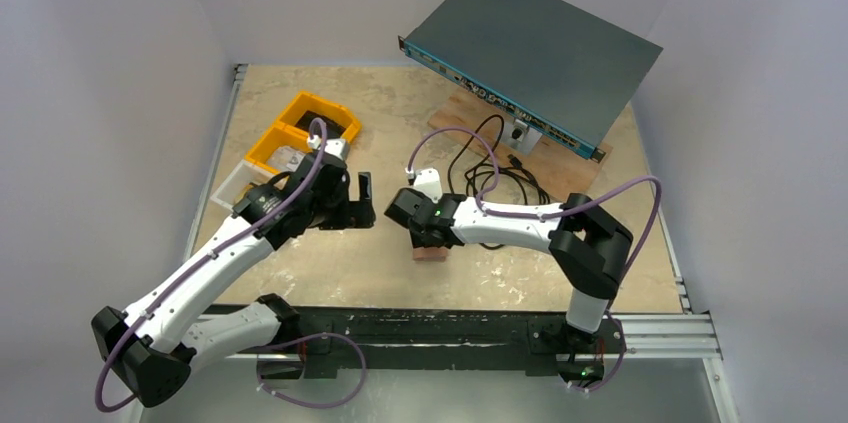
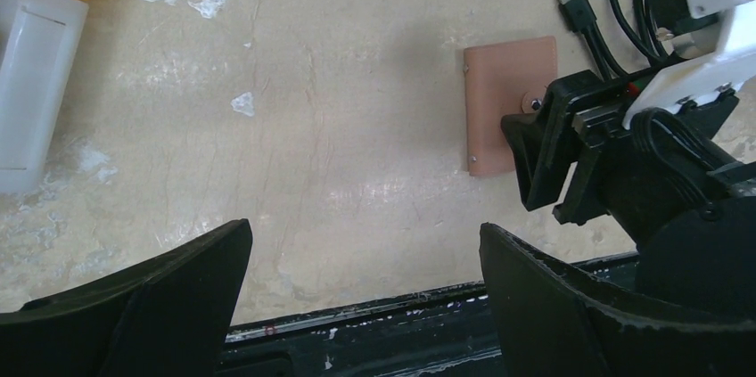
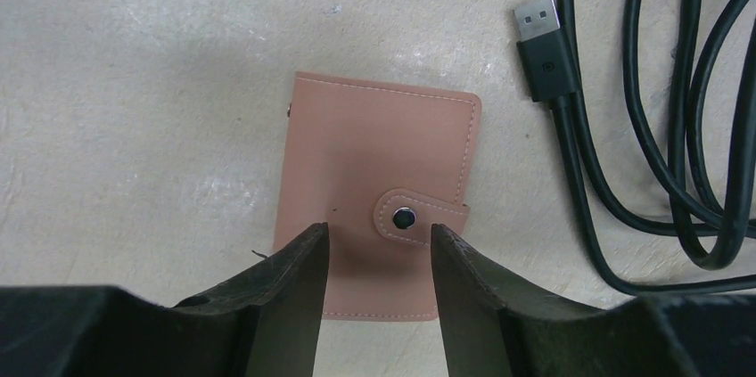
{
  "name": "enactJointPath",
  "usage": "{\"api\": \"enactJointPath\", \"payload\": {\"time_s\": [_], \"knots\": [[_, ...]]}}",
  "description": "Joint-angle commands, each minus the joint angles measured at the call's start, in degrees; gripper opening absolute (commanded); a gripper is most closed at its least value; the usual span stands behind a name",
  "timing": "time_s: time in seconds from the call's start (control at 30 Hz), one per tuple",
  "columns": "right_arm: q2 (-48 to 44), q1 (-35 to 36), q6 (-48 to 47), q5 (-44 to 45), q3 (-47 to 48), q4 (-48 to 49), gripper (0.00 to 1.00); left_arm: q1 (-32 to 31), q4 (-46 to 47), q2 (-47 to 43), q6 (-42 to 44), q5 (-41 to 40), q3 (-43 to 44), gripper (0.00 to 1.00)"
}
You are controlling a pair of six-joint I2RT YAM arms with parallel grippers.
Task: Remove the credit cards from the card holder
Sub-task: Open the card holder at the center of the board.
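Right arm point(image 1: 505, 225) over pink card holder point(image 1: 432, 254)

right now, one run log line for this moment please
card holder: lying flat, snapped shut | cards: none in view | right gripper: part open, over holder | left gripper: open, empty, apart from holder

Beige marbled desk point(image 1: 350, 263). Yellow bins point(image 1: 305, 103) at far left, white tray point(image 1: 236, 183) just beside them. Grey-teal rack unit point(image 1: 535, 53) at far right on a wooden board point(image 1: 470, 111). Black cables point(image 1: 495, 175) coiled near it, USB plug point(image 3: 544, 47) lying loose.
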Motion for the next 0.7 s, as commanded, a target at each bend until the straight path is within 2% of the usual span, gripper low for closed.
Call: {"api": "enactJointPath", "payload": {"time_s": [0.0,0.4,0.53,0.67], "knots": [[0.77,0.00,0.96,3.15,0.77,0.82,0.43,0.44,3.03,0.93,-0.90,2.03,-0.45,1.00],[-0.55,-2.85,2.08,-1.94,-8.51,10.55,0.16,0.32,8.06,4.42,-2.60,8.07,-3.65,1.00],[-2.27,-3.30,2.48,-4.56,-11.16,13.91,0.01,0.36,11.57,6.89,-4.46,11.55,-5.11,1.00],[-4.10,-3.37,2.60,-7.12,-12.81,17.22,0.00,0.36,16.74,10.91,-7.68,16.63,-6.34,0.95]]}}
